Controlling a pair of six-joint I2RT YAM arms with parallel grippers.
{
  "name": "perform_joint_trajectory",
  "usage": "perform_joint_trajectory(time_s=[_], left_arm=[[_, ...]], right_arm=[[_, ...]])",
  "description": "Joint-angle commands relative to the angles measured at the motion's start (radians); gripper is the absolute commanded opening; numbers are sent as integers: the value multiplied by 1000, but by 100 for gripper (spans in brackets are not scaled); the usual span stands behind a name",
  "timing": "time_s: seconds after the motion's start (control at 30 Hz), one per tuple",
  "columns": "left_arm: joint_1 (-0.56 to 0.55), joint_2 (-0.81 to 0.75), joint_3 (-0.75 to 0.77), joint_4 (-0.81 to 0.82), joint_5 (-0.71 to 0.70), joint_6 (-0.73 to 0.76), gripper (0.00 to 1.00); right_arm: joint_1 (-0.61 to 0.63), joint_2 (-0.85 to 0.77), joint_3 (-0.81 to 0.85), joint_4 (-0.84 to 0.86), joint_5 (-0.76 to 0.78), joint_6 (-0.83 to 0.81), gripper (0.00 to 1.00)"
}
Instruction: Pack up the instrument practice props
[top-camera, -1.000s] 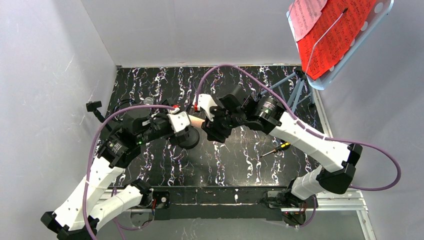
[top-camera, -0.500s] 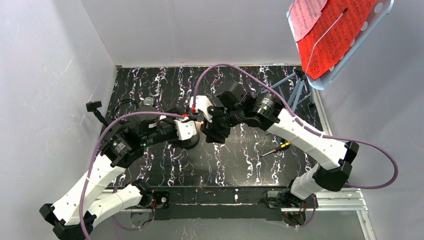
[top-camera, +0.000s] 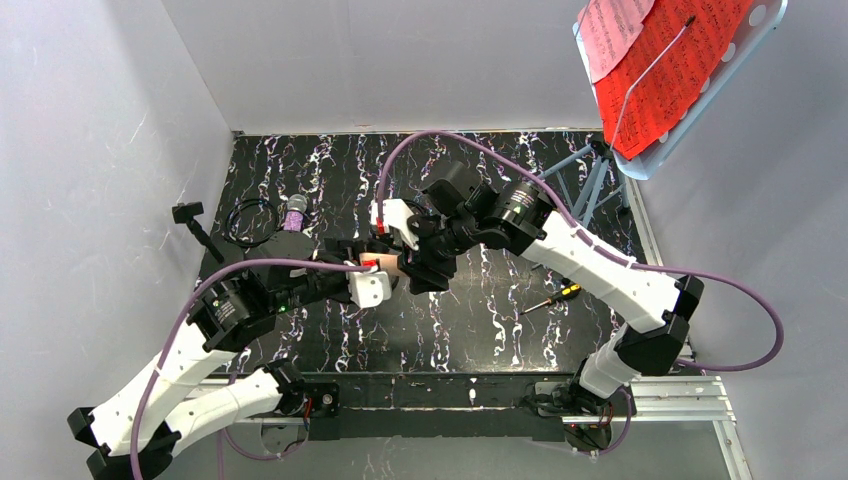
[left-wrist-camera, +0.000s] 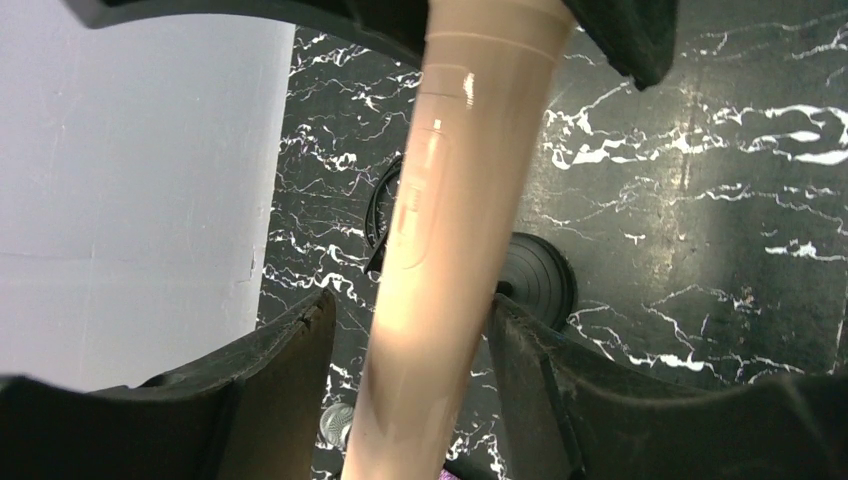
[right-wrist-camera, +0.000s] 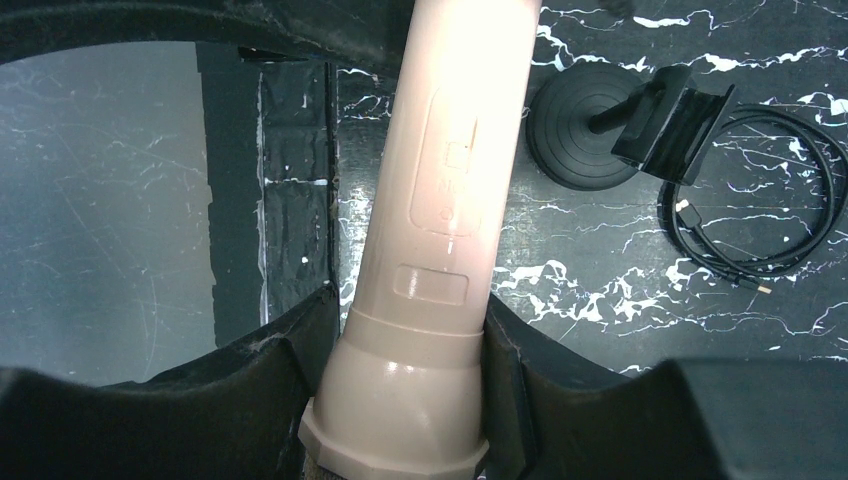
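My right gripper (top-camera: 413, 262) (right-wrist-camera: 410, 300) is shut on the cream microphone (top-camera: 392, 262) (right-wrist-camera: 455, 170), just below its head collar, holding it above the table. My left gripper (top-camera: 375, 282) (left-wrist-camera: 410, 305) stands open around the handle (left-wrist-camera: 440, 230). One finger (left-wrist-camera: 520, 350) touches the handle and a gap shows beside the other. The purple glitter microphone (top-camera: 296, 212) lies at the back left. A black mic post (right-wrist-camera: 640, 125) (left-wrist-camera: 535, 282) with a round base stands below the held microphone; another post's clip (top-camera: 187, 212) is at the left wall. Red (top-camera: 670, 70) and pink (top-camera: 612, 30) sheet-music pages sit on the stand.
A coiled black cable (top-camera: 245, 216) (right-wrist-camera: 750, 225) lies next to the purple microphone. A yellow-handled screwdriver (top-camera: 556, 296) lies right of centre. The music stand's tripod (top-camera: 592, 175) stands at the back right. Grey walls close in on the left, back and right.
My left arm has slid forward along the cream microphone's handle and its jaws have narrowed around it. The right arm has shifted slightly left with the microphone in its grip.
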Motion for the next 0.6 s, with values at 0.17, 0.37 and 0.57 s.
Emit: perform_joint_trajectory(time_s=[0.17,0.37,0.57], left_arm=[[-55,-5,13,-85,-79,23,54],[-83,5,28,-87,-95,27,34],[-88,-5,31,-92,-155,9,0]], right_arm=[[3,17,74,-22,-72,-23,1],[2,23,80,-24,-77,-24,1],[2,9,63,-1,-45,-12,1]])
